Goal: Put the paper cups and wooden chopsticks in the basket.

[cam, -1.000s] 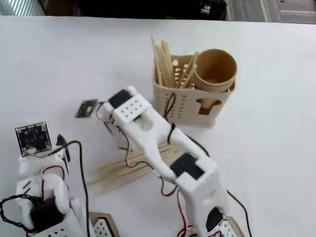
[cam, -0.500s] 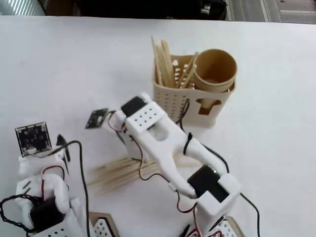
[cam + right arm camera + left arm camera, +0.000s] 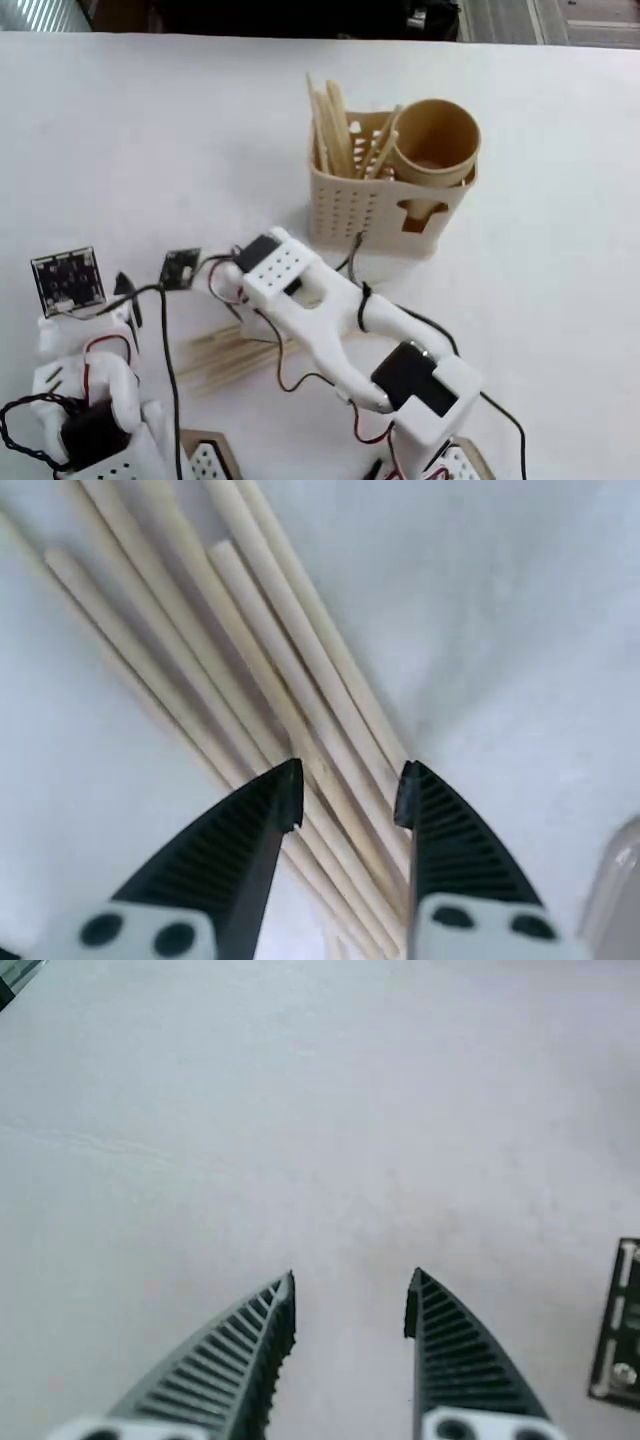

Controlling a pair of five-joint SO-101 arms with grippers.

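Note:
A perforated cream basket (image 3: 372, 212) stands at the back of the table. It holds a tan paper cup (image 3: 436, 140) and several upright wooden chopsticks (image 3: 330, 120). More loose chopsticks (image 3: 222, 355) lie flat in front of it, partly under the right arm (image 3: 305, 298). In the right wrist view my right gripper (image 3: 346, 792) is open, its fingertips just above the bundle of loose chopsticks (image 3: 245, 665), with nothing gripped. My left gripper (image 3: 350, 1302) is open over bare table, and the left arm (image 3: 90, 395) sits at the front left corner.
The white table (image 3: 130, 130) stretches wide to the left of the basket and behind it. A small black circuit board (image 3: 620, 1322) shows at the edge of the left wrist view. Wires run along both arms.
The right arm's head has pulled back from the basket and come down toward the table's front, over the loose chopsticks. The left arm has kept still.

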